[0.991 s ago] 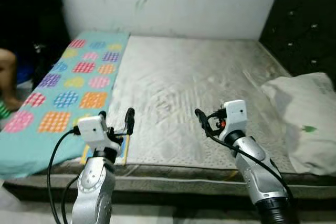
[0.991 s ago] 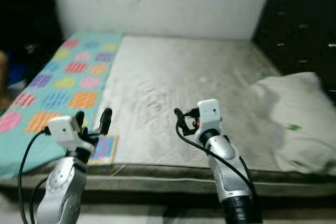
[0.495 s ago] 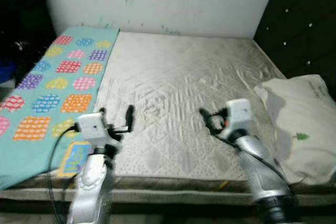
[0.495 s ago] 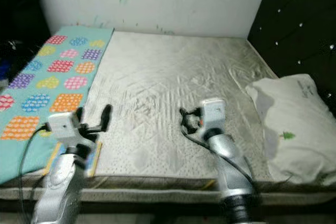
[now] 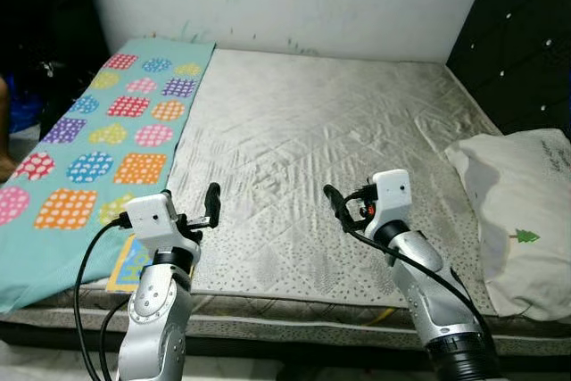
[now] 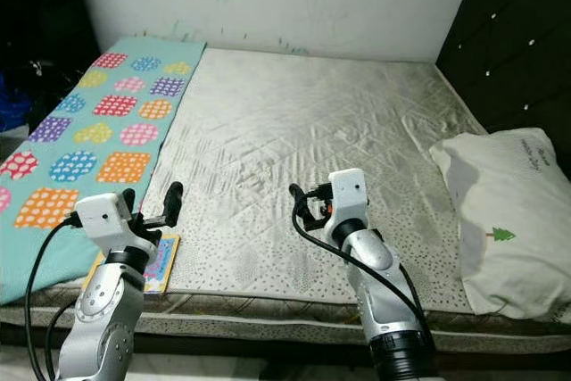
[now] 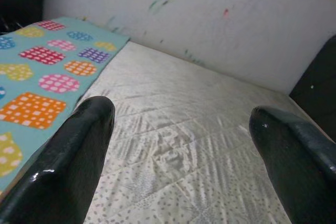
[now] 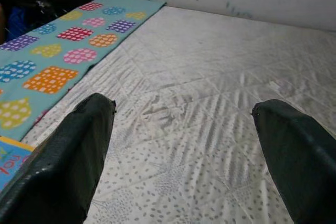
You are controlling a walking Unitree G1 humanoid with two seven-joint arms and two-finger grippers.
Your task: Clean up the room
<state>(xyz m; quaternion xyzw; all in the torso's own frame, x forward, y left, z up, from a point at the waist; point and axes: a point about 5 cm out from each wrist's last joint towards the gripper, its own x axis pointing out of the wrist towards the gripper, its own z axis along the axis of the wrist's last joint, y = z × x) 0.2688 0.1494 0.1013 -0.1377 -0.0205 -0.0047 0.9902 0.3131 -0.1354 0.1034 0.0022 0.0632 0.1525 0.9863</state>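
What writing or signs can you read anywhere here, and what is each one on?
Pillow: faint print near its upper corner, too small to read; a small green tree picture, no words.
Colourful book at the mattress edge: large letters in the right wrist view, cut off, not readable.
Patterned teal sheet: no text.
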